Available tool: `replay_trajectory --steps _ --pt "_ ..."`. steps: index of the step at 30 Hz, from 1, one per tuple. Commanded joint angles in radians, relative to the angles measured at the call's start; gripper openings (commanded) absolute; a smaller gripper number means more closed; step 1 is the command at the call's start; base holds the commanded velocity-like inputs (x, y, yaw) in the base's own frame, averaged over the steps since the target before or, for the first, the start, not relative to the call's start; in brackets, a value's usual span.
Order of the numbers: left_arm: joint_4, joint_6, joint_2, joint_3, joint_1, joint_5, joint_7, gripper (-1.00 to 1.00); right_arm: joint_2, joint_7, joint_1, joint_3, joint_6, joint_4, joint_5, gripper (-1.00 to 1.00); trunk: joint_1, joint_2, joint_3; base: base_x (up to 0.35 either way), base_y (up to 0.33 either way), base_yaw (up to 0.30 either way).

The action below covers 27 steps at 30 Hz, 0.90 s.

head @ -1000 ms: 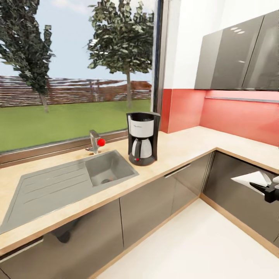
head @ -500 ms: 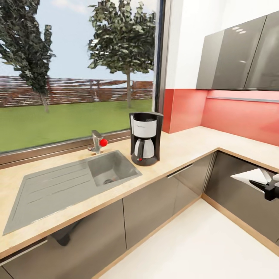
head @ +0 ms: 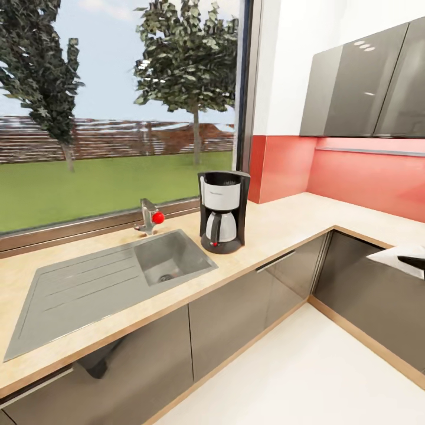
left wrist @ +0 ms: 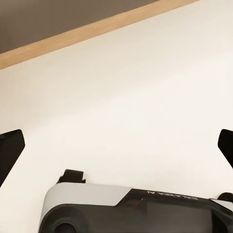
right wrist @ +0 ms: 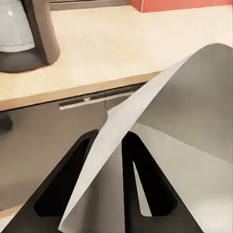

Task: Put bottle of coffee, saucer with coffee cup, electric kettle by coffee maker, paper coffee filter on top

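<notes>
Currently:
Right jaws (right wrist: 114, 160): clamped on the thin paper filter (right wrist: 194, 121).
Left jaws (left wrist: 116, 145): spread wide, holding nothing, above pale floor.
Coffee maker (head: 223, 211): upright on the bench (head: 277, 221), beside the sink (head: 112, 280).
Risk: filter may buckle or slip from its narrow pinch during placement on top.

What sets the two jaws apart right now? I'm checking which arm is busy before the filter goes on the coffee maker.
The right gripper has its black jaws shut on the thin white paper coffee filter; the left gripper has its jaws spread wide, with nothing between them. The right one faces the light wood-grain countertop and the black-framed coffee maker; the left one faces the pale floor. Both have black fingers.
</notes>
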Motion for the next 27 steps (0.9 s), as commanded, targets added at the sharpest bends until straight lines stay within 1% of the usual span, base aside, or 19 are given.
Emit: replay_trajectory --steps 1,2,4,5,6,10,11,13,16,17,18,20,23,24,25,26,27 --pt "-0.001 0.000 -0.001 0.002 0.000 0.006 0.000 1.00 -0.017 0.004 -0.021 0.008 0.054 -0.007 -0.001 -1.00 0.000 -0.001 -0.001 0.000 0.000 0.000" --pt "0.000 0.001 -0.001 0.002 0.000 0.006 0.000 1.00 -0.047 0.004 -0.067 0.040 0.120 -0.016 -0.001 -1.00 0.000 -0.001 -0.001 0.000 0.000 0.000" --pt "0.001 0.002 -0.001 0.002 0.000 0.007 0.000 1.00 -0.071 0.006 -0.120 0.091 0.162 -0.021 -0.002 -1.00 0.000 -0.001 -0.001 0.000 0.000 0.000" --pt "0.002 0.003 -0.002 0.002 0.000 0.006 0.000 1.00 -0.090 0.006 -0.177 0.153 0.190 -0.025 -0.002 -1.00 0.000 -0.001 -0.001 0.000 0.000 0.000" --pt "0.002 0.003 -0.002 0.002 0.000 0.006 0.000 1.00 -0.098 0.007 -0.206 0.185 0.200 -0.025 -0.002 -1.00 0.000 -0.001 -0.001 0.000 0.000 0.000" --pt "0.003 0.004 -0.003 0.002 0.000 0.012 0.000 1.00 -0.118 0.007 -0.318 0.310 0.223 -0.010 -0.002 -1.00 0.000 -0.001 -0.001 0.000 0.000 0.000" --pt "0.004 0.005 -0.003 0.002 0.000 0.023 0.000 1.00 -0.122 0.007 -0.372 0.368 0.229 0.014 -0.002 -1.00 0.000 -0.001 -0.001 0.000 0.000 0.000" --pt "0.004 0.005 -0.004 0.002 0.000 0.036 -0.001 1.00 -0.123 0.007 -0.436 0.421 0.233 0.056 -0.002 -1.00 0.000 -0.001 -0.001 0.000 0.000 0.000" --pt "0.006 0.005 -0.004 0.002 0.000 0.051 -0.002 1.00 -0.121 0.007 -0.549 0.501 0.236 0.151 -0.002 -1.00 0.000 -0.001 -0.001 0.000 0.000 0.000" --pt "0.008 0.005 -0.004 0.002 0.000 0.057 -0.002 1.00 -0.111 0.007 -0.633 0.557 0.237 0.229 -0.002 -1.00 0.000 -0.001 -0.001 0.000 0.000 0.000" --pt "0.008 0.006 -0.005 0.002 0.000 0.059 -0.002 1.00 -0.103 0.007 -0.675 0.585 0.238 0.270 -0.002 -1.00 0.000 -0.001 -0.001 0.000 0.000 0.000" --pt "0.009 0.006 -0.005 0.002 0.000 0.062 -0.002 1.00 -0.077 0.007 -0.758 0.639 0.238 0.357 -0.002 -1.00 0.000 -0.001 -0.001 0.000 0.000 0.000" --pt "0.011 0.006 -0.009 0.003 0.000 0.065 -0.003 1.00 -0.021 0.003 -0.871 0.701 0.239 0.490 0.000 -1.00 0.000 -0.001 -0.001 0.000 0.000 0.000" --pt "0.019 0.007 -0.014 0.003 0.000 0.067 -0.003 1.00 0.023 -0.005 -0.939 0.726 0.239 0.578 0.003 -1.00 0.000 -0.001 -0.001 0.000 0.000 0.000" --pt "0.025 0.007 -0.016 0.003 0.000 0.067 -0.003 1.00 0.047 -0.013 -0.971 0.735 0.239 0.621 0.009 -1.00 0.000 -0.001 -0.001 0.000 0.000 0.000" --pt "0.053 0.007 -0.022 0.001 0.000 0.068 -0.003 1.00 0.146 -0.083 -1.095 0.756 0.239 0.786 0.069 -1.00 0.000 -0.001 -0.001 0.000 0.000 0.000" --pt "0.059 0.007 -0.022 0.001 0.000 0.068 -0.003 1.00 0.172 -0.109 -1.125 0.759 0.239 0.827 0.090 -1.00 0.000 -0.001 -0.001 0.000 0.000 0.000"
